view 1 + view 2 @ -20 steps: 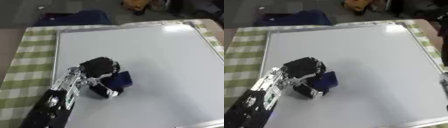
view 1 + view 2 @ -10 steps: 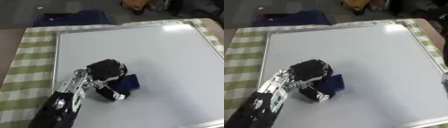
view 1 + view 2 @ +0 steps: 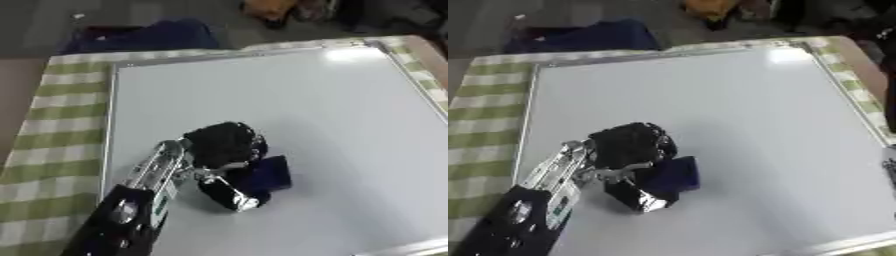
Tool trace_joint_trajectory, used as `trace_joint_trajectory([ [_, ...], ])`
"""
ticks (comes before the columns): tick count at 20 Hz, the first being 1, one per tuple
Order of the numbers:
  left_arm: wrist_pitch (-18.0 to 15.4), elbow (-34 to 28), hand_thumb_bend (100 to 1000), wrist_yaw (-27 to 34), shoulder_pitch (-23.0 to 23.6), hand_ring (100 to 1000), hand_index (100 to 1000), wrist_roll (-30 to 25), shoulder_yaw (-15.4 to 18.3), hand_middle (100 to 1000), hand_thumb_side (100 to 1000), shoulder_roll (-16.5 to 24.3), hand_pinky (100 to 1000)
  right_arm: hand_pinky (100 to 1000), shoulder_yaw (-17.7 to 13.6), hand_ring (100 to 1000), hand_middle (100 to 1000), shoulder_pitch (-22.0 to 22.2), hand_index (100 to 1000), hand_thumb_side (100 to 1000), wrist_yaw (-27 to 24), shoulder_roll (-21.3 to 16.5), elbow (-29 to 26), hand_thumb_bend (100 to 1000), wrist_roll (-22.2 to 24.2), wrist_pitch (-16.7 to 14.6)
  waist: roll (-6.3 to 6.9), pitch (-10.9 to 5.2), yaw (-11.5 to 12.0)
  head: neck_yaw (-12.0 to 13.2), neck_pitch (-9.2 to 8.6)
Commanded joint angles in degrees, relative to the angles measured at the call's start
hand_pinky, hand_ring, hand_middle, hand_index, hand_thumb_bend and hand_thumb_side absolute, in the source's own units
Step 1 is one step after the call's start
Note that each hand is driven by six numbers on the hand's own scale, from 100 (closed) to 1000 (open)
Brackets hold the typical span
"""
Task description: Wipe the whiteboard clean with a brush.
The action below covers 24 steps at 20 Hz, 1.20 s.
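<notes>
Your left hand (image 3: pixel 223 147) is curled round the dark blue brush (image 3: pixel 267 175), which sits on the lower-left part of the whiteboard (image 3: pixel 350 110); your right hand is partly seen at the right edge. Keep the brush flat to the surface and sweep in overlapping passes toward the unwiped areas. No marks, brand or writing can be read on board or brush.

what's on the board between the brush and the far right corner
Nothing: between the dark blue brush held in the left hand and the whiteboard's far right corner the white surface is bare, with only a light glare near the corner. The left eye view shows it.
</notes>
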Motion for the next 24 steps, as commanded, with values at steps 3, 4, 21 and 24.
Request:
trace_joint_trajectory([
  [3,-1.5,-1.3,145,3.8,-0.2,573,162,-3.7,-1.2,481,631,-0.3,596,731,-0.4,576,452,-0.4,264,942,-0.4,-1.2,-0.8,198,-0.2,0.2,-0.41,-1.43,-0.1,-0.4,-0.74],
  [4,-1.6,-1.4,157,4.8,-0.2,634,150,-4.7,-1.3,577,640,-0.2,601,731,-0.4,576,452,-0.4,264,944,-0.4,-1.2,-0.8,200,-0.3,0.2,-0.43,-1.44,-0.1,-0.4,-0.75],
  [21,1.5,-6.2,285,16.8,0.1,802,100,-14.7,-0.6,772,665,0.7,639,730,-0.4,575,449,0.0,263,947,-0.3,-1.2,-0.8,205,-0.4,0.0,-0.92,-1.64,0.4,-0.9,-0.77],
  [24,2.7,-8.8,261,19.3,0.0,776,100,-14.9,0.0,722,661,2.0,634,730,-0.6,576,450,0.5,264,948,-0.2,-1.4,-0.8,203,-0.8,-0.2,-0.94,-1.94,0.8,-1.2,-0.48],
])
